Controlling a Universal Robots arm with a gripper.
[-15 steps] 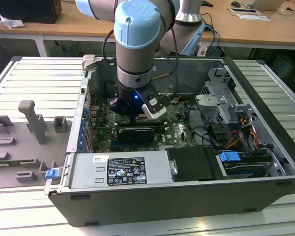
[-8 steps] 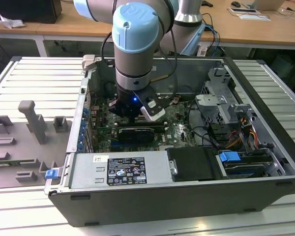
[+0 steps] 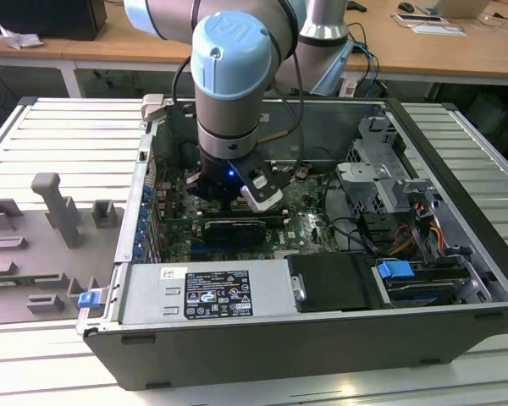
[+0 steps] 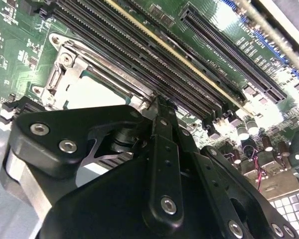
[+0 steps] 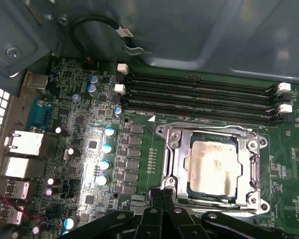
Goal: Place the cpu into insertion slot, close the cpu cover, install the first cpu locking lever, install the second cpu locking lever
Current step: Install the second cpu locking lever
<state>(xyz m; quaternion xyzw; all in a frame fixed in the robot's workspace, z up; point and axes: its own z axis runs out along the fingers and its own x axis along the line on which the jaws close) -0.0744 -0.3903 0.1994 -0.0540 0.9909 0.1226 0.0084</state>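
The cpu [image 5: 213, 167] lies flat in the insertion slot [image 5: 261, 206], its pale metal face up. The cpu cover [image 5: 172, 159] is folded down around it, and the chip shows through the cover's window. My gripper [image 5: 167, 195] is shut, with its black fingertips pressed together right at the socket's near edge. Whether they pinch a lever I cannot tell. In the second wrist view the gripper [image 4: 159, 103] meets the corner of the cover [image 4: 57, 74], next to the cpu [image 4: 92, 92]. In the exterior view the arm [image 3: 229, 127] reaches straight down into the open computer case [image 3: 322, 338].
Long black memory slots [image 5: 199, 97] run just beyond the socket. A black cable [image 5: 97, 22] loops off the case wall. Capacitors [image 5: 107, 149] and rear ports [image 5: 25, 144] stand beside it. A black card [image 3: 237, 228], drive cage [image 3: 381, 182] and grey fixtures [image 3: 55, 207] surround the arm.
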